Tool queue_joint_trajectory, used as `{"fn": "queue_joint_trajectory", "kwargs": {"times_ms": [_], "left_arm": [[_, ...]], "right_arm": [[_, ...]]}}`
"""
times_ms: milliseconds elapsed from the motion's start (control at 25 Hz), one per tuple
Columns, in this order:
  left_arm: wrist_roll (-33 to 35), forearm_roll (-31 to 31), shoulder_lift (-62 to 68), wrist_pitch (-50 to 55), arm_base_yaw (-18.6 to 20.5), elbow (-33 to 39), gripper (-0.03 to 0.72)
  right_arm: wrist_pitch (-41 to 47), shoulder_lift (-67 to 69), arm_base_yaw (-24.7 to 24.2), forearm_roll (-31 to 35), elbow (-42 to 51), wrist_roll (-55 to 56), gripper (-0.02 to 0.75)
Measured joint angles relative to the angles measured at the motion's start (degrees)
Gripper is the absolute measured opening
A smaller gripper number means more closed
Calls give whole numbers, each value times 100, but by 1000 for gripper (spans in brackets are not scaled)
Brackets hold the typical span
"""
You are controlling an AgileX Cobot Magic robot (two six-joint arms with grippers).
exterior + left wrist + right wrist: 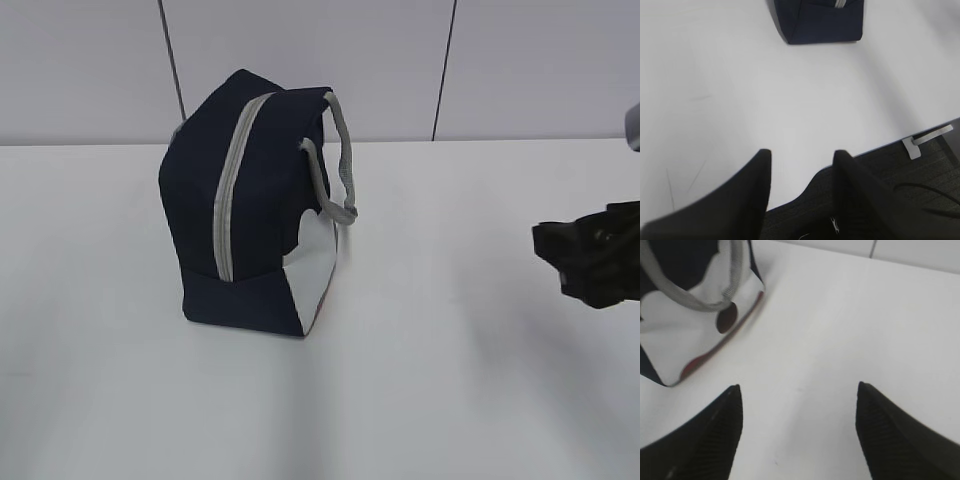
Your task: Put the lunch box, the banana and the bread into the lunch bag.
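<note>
The dark navy lunch bag (250, 200) stands upright on the white table, its grey zipper shut along the front and its grey strap handles at the top right. Its lower corner shows in the left wrist view (820, 22), and its white side panel with the handles shows in the right wrist view (695, 315). My right gripper (798, 392) is open and empty, well to the right of the bag; in the exterior view (590, 255) it hangs at the right edge. My left gripper (802, 155) is open and empty near the table's front edge. The lunch box, banana and bread are out of view.
The white table (420, 380) runs back to a grey panelled wall (400, 60). Its front edge and a dark floor (920, 180) show in the left wrist view, with a metal bracket (927, 137) under the edge.
</note>
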Motion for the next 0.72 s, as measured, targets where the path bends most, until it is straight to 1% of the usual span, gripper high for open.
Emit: {"fn": "queue_joint_trajectory", "kwargs": {"times_ms": [120,160,200,240,280,400,600,720], "left_arm": [[0,0,0,0,0,0,298],[0,-12,0,0,0,0,298],[0,-17,0,-2,0,0,298],[0,-30,0,-2,0,0,298],[0,-30,0,-7,0,0,298],[0,-36,0,-7,0,0,298],[0,-62,0,-13,0,0,298],[0,-87,0,-13,0,0,296]], "right_arm": [[1141,-185,0,2481,-516,-2698,523],[1523,-284,0,3176,-697,-3533,523],[1921,-381,0,3657,-900,-4229,523],[2201,-510,0,4104,-1060,-4677,523],[2352,-657,0,4413,-1157,-5044,523],[2640,-1099,0,4745,-1277,-5450,523],[3363,-1749,-12,4832,-1281,-5553,523],[3805,-2176,-193,4895,-1231,-5591,523]]}}
